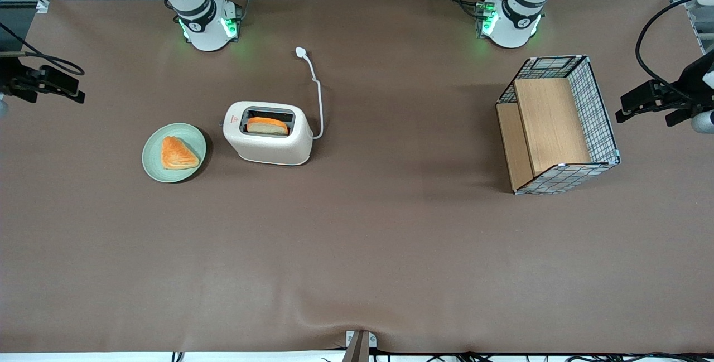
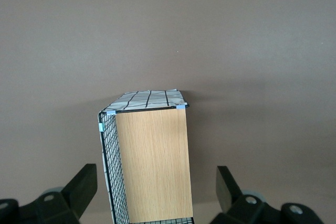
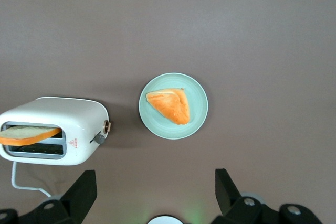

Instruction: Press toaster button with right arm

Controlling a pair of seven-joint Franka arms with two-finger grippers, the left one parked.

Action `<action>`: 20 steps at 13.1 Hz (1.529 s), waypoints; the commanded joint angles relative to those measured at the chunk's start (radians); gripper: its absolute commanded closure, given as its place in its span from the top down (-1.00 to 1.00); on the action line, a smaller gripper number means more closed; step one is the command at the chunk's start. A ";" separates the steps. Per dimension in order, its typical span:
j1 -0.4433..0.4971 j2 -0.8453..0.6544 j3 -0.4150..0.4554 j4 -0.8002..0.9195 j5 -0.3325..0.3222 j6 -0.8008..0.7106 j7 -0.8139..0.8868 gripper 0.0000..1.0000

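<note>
The gripper is hanging wide open and empty, high above the desk, with the toaster, its button and the plate sitting off to one side of it.

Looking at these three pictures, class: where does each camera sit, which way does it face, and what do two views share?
Front view: high at the table's front edge, facing both arm bases over the toaster, green plate and wire basket.
Left wrist view: on the parked arm, looking down at the basket; its own fingers show.
Right wrist view: on the working arm, looking down; the open hand hangs above the table out beyond the plate.
Front and right wrist views share toaster and plate.
</note>
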 commanded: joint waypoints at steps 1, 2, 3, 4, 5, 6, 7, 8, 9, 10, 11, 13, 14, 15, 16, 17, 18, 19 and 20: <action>-0.051 -0.007 0.025 0.044 0.033 -0.041 0.013 1.00; -0.055 0.001 0.025 0.056 0.033 -0.041 0.013 1.00; -0.068 0.004 0.030 0.057 0.033 -0.049 0.011 1.00; -0.086 0.002 0.056 0.061 0.033 -0.064 0.014 1.00; -0.101 0.004 0.077 0.070 0.031 -0.066 0.017 1.00; -0.086 0.004 0.079 0.073 0.019 -0.067 0.020 1.00; -0.083 0.004 0.079 0.083 0.017 -0.078 0.022 1.00; -0.083 0.006 0.079 0.089 0.019 -0.087 0.022 1.00; -0.080 0.006 0.079 0.089 0.022 -0.087 0.023 1.00; -0.078 0.004 0.079 0.090 0.023 -0.087 0.023 1.00; -0.078 0.004 0.079 0.092 0.023 -0.087 0.023 1.00; -0.081 0.004 0.079 0.099 0.022 -0.090 0.025 1.00; -0.086 0.002 0.078 0.099 0.020 -0.104 0.025 1.00; -0.095 0.004 0.072 0.099 0.025 -0.121 0.026 1.00; -0.100 0.002 0.072 0.099 0.023 -0.130 0.028 1.00; -0.101 -0.001 0.072 0.099 0.020 -0.136 0.037 1.00; -0.101 0.001 0.072 0.099 0.017 -0.141 0.057 1.00; -0.101 -0.001 0.072 0.099 0.017 -0.142 0.066 1.00; -0.101 -0.002 0.072 0.101 0.017 -0.150 0.068 1.00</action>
